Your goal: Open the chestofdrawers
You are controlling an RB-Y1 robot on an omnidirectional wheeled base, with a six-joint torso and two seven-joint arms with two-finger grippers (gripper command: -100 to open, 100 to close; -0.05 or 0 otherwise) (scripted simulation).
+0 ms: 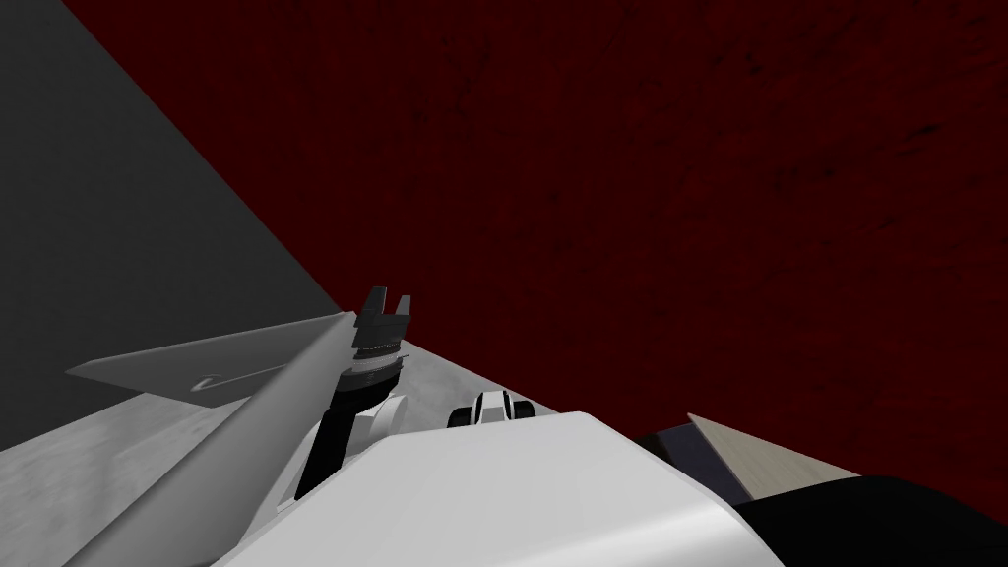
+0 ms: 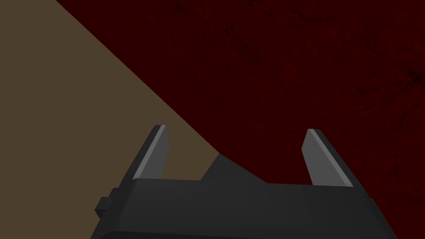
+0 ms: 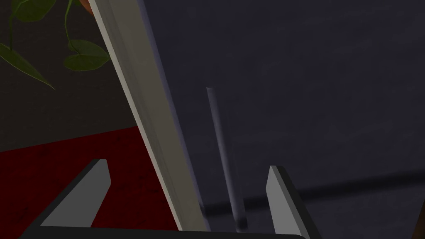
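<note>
Dark red wall [image 1: 689, 148] | right jaws apart, thin handle [image 3: 224, 157] between them on dark chest front [image 3: 311, 83] | left jaws apart

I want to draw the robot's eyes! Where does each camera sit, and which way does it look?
Head view: on the head, looking out at the dark red wall; the left gripper shows.
Left wrist view: on the left hand, facing that wall and a flat brown surface; the left gripper shows, open.
Right wrist view: on the right hand, facing a dark front panel and its bar handle; the open right gripper shows.
Shared: all three show the dark red wall.
</note>
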